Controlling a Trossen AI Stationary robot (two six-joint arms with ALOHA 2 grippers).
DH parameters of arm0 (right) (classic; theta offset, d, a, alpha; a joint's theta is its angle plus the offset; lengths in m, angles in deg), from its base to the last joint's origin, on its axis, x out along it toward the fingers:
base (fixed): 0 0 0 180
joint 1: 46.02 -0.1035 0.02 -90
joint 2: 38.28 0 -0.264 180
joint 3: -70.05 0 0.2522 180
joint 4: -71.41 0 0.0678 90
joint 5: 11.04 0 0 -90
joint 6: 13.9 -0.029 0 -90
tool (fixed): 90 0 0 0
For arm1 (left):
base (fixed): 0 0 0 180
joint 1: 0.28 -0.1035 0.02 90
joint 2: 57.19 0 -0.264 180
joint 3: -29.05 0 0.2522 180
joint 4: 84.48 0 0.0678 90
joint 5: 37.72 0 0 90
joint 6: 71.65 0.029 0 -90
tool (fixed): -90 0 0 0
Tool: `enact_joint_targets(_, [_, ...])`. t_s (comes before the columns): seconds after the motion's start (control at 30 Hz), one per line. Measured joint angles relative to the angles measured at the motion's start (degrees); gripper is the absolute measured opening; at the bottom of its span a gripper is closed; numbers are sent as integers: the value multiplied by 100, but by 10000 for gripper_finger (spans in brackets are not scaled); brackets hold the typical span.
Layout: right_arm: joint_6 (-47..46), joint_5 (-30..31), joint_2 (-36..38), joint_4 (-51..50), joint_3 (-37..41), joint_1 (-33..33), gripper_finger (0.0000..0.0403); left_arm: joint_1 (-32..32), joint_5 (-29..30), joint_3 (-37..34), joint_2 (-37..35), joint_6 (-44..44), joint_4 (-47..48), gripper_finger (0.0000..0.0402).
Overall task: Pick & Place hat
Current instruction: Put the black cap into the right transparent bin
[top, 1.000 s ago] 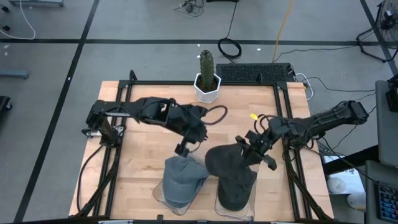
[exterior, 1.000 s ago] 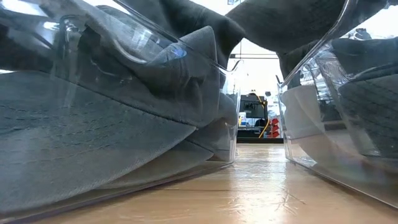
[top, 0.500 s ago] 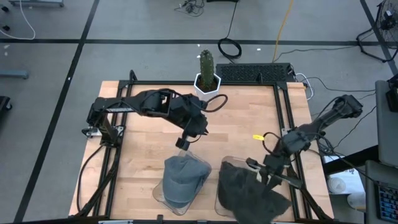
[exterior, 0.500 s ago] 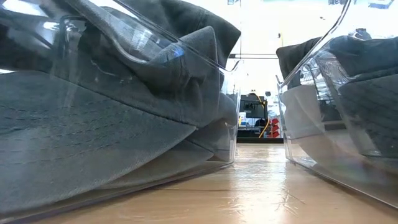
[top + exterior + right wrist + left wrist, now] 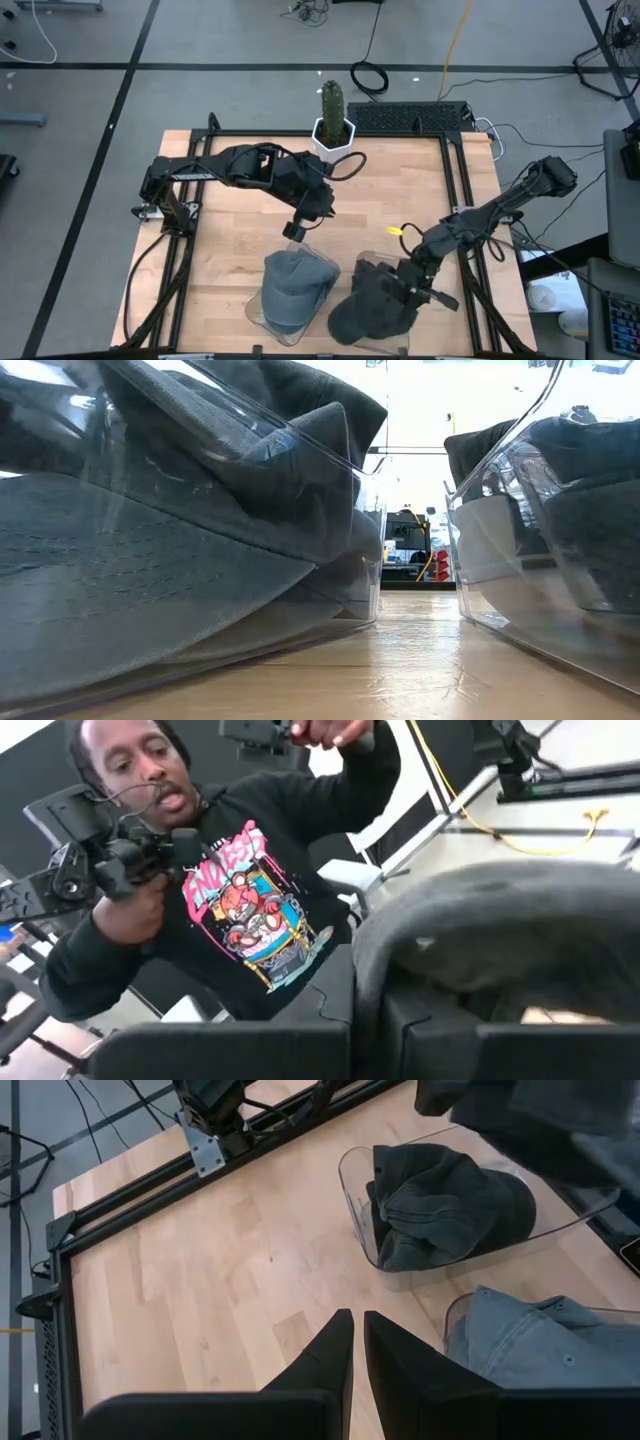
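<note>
A dark grey hat (image 5: 370, 310) lies in the right clear tray (image 5: 376, 259) near the table's near edge; my right gripper (image 5: 408, 288) is shut on another dark hat, held in the air above that tray. The left wrist view shows the first hat (image 5: 450, 1200) in that tray (image 5: 350, 1180), with the held one raised above it. A lighter blue-grey hat (image 5: 290, 288) rests in the left clear tray (image 5: 254, 310). My left gripper (image 5: 295, 232) hovers just beyond that tray's far end, fingers together (image 5: 357, 1338), touching nothing. In the low view both trays stand close up, with the lighter hat (image 5: 150, 560) on the left and the dark hat (image 5: 590, 480) on the right. My right gripper pinches an edge of the held dark hat (image 5: 366, 970) between its two fingers, on the hat's right side (image 5: 398, 292). It comes from the table's right, slanting down. From the fingers the edge arches away, and the hat's body hangs in the air over the right tray.
A potted cactus (image 5: 332, 125) stands at the table's far edge, a black mat (image 5: 410, 117) beside it. A small yellow piece (image 5: 397, 229) lies on bare wood (image 5: 370, 205) between the arms. A person (image 5: 240, 910) holding controllers is beyond the table's near side.
My right gripper carried the dark hat toward the near edge, swinging out right past the tray and then back left. The hat, first held over the tray's far part, is still held in the air, now over its nearer part. My left gripper drew back slightly toward the far edge.
</note>
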Motion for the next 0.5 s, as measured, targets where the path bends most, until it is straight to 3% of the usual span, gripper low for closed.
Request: enact_joint_targets(0.5, [-42, -9, 122, -242, 0, -87, 0, 0, 1, -1, 0, 7, 13, 37])
